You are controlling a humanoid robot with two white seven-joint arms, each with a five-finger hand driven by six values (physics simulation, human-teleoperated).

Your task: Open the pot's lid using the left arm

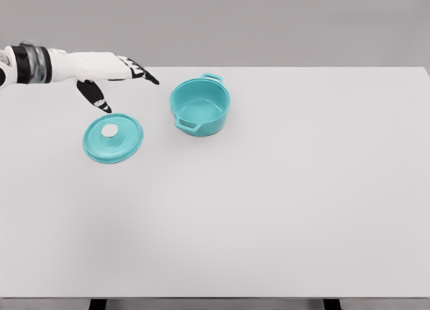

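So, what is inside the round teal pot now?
The round teal pot looks empty; its near inner wall is hidden by the rim. Its teal lid lies apart on the white table.

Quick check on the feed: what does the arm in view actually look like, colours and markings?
Only the left arm shows. Its left hand has a smooth white shell over the back and palm, with black-and-white fingers carrying dark tips. The wrist has a wide black band beside a grey ring, then more white casing toward the picture's edge. No cables or printed markings are visible.
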